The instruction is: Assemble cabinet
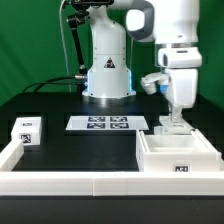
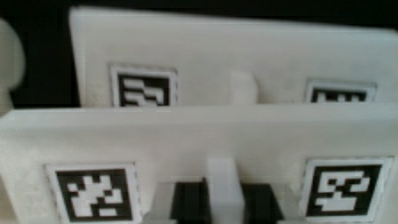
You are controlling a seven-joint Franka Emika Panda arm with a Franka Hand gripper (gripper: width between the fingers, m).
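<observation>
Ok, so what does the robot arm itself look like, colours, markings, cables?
The arm is glossy white with dark joint bands. Its rounded white base carries a triangular warning sticker, and black cables run up beside it. The tool is a white block ending in dark fingers.

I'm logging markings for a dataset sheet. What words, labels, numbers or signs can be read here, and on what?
No words or numbers are readable.
Too small to read: the dark triangular sign on the white robot base.
Patterns only, no letters: the black-and-white square tags on the large white plastic cabinet box, the flat white marker board and the small white block.
</observation>
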